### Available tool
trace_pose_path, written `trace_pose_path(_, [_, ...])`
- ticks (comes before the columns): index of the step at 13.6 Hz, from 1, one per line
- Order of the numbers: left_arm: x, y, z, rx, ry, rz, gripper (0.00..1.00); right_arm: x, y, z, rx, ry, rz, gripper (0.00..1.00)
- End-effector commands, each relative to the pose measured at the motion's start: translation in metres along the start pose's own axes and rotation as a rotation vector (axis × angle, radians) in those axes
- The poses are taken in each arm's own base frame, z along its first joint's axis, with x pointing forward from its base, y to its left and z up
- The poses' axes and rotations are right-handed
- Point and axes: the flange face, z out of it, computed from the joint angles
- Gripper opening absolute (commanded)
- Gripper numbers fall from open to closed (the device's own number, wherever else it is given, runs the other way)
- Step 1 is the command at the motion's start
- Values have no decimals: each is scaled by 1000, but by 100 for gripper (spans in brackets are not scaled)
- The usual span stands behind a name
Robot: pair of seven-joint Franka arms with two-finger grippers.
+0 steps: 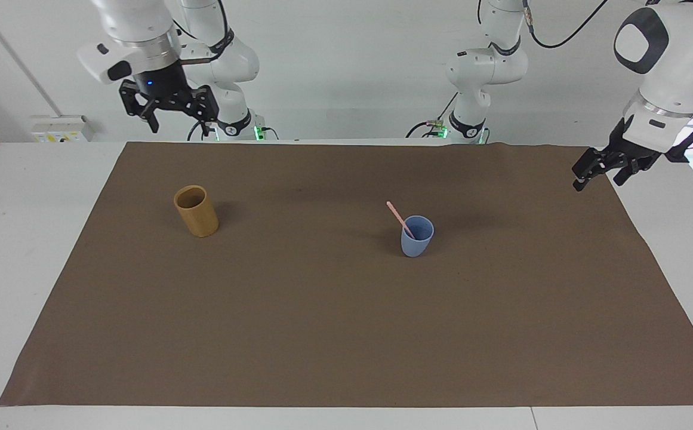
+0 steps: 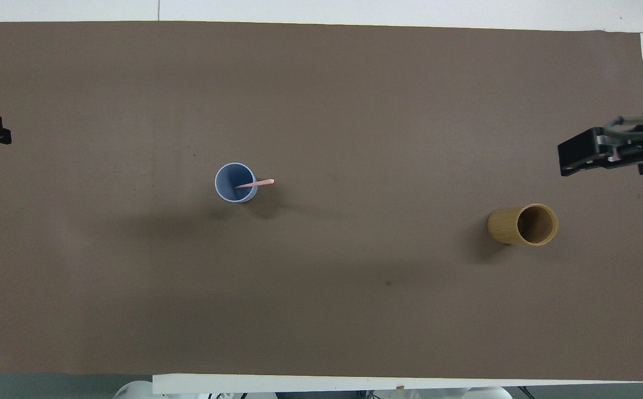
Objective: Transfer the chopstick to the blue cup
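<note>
white table [image 1: 0, 251] under a brown mat [image 1: 334, 334]
on the mat stand a blue cup [image 1: 416, 237] and a tan cup [image 1: 197, 212], well apart.

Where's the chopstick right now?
The chopstick stands tilted inside the blue cup, mid-mat, its top leaning toward the right arm's end, where the tan cup stands.

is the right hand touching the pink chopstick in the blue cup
Apart. The facing view shows the right hand raised at the right arm's end, well clear of the thin pink chopstick leaning in the small light-blue cup.
</note>
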Motion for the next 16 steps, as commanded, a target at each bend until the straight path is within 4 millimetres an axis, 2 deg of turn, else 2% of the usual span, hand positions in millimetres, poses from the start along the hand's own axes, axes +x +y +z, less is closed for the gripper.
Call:
trace_pose_path(1, [-1, -1, -1, 1, -11, -1, 100, -3, 49, 16, 36, -19, -43, 100])
trace_pose_path(2, [-1, -2, -1, 1, -11, -3, 100, -8, 60, 17, 37, -23, -23, 100])
trace_pose_path(3, [-1, -1, -1, 1, -11, 1, 100, -10, 62, 22, 27, -34, -23, 100])
trace_pose_path(4, [-1, -1, -1, 1, -11, -1, 100, -18, 68, 31, 27, -56, -21, 100])
trace_pose_path(5, [-1, -1, -1, 1, -11, -1, 100, -25, 82, 40, 36, -74, -9, 100])
trace_pose_path(8, [-1, -1, -1, 1, -11, 1, 100, -19, 104, 42, 30, -19, -6, 100])
trace_pose_path(11, [-1, -2, -1, 1, -11, -1, 100, -29, 124, 52, 40, -31, 39, 100])
trace_pose_path(14, [-1, -1, -1, 1, -11, 1, 100, -25, 125, 49, 42, -1, 138, 100])
trace_pose_path(16, [-1, -1, -1, 1, -11, -1, 100, -23, 123, 49, 41, 3, 134, 100])
